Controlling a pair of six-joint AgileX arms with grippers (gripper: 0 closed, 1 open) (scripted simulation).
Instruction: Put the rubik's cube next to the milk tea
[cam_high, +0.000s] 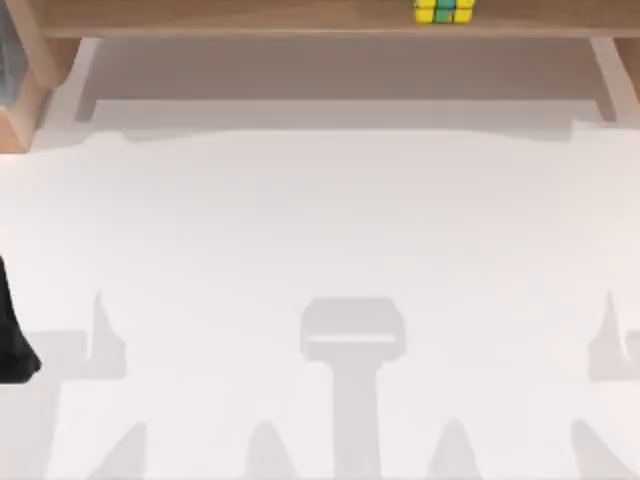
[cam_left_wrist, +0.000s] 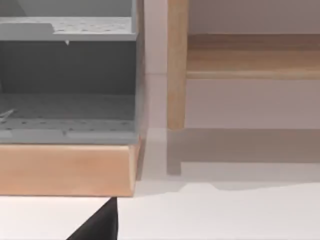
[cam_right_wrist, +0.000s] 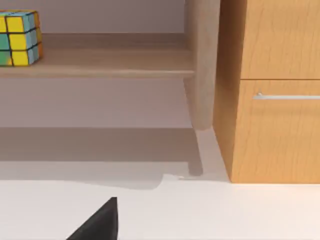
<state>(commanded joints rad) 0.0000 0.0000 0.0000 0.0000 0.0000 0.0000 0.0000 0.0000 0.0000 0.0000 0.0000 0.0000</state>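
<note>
So we're right at the start here: nothing is picked up yet. The rubik's cube (cam_high: 443, 10) sits on the wooden shelf (cam_high: 250, 18) at the far edge of the top view, right of centre, and our right wrist view catches it too, resting on the shelf board with a drawer cabinet (cam_right_wrist: 277, 90) off to one side. The white worktop (cam_high: 320, 240) in front of the shelf is bare apart from shadows.

Both arms look parked low at the near side. We see a dark bit of the left arm (cam_high: 12, 335) at the left edge of the top view, and each wrist view shows a dark wedge of its own gripper, but whether the fingers are spread or pressed together, honestly we cannot tell for either one.

The left wrist looks at a grey open compartment (cam_left_wrist: 67, 75) beside a wooden post. No milk tea visible to us anywhere, so that's a puzzle.

Our guess: the cube is nearer the right side, so the right arm should reach up and forward to shelf height, fingers apart, coming in level so it clears the shelf edge.
</note>
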